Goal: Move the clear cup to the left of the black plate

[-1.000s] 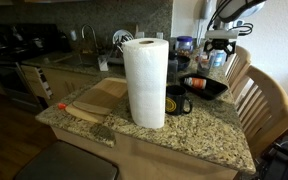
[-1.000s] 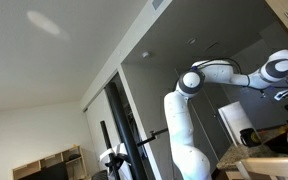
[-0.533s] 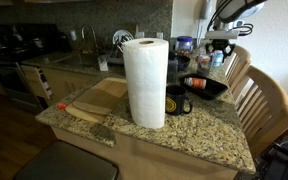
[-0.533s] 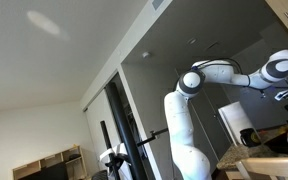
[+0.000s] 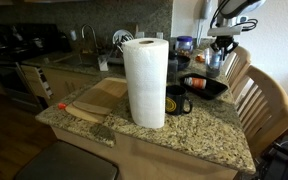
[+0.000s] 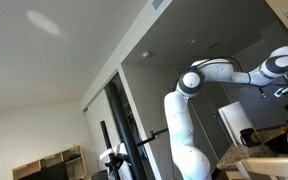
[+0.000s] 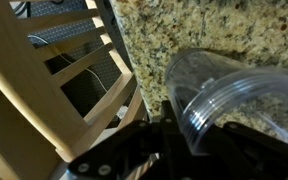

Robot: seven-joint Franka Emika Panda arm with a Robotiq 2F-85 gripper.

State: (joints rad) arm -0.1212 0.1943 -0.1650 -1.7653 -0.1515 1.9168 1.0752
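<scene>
In the wrist view the clear cup (image 7: pixel 229 88), a ribbed transparent tumbler, sits between the dark jaws of my gripper (image 7: pixel 189 140), which is shut on its wall above the speckled granite counter (image 7: pixel 184 25). In an exterior view the gripper (image 5: pixel 222 50) hangs over the counter's far right end with the clear cup (image 5: pixel 218 61) in it, just behind the black plate (image 5: pixel 206 86). The plate is a shallow rectangular dish lying flat on the counter. The cup's base is visible in the wrist view.
A black mug (image 5: pixel 176 101) stands in front of the plate, beside a tall paper towel roll (image 5: pixel 144 82). A wooden cutting board (image 5: pixel 99 98) lies at the left. Wooden chairs (image 5: pixel 266 100) flank the counter's right edge. A blue-lidded container stands behind.
The jaws have closed from open onto the clear cup. The arm has barely shifted, and the plate and mug have not moved.
</scene>
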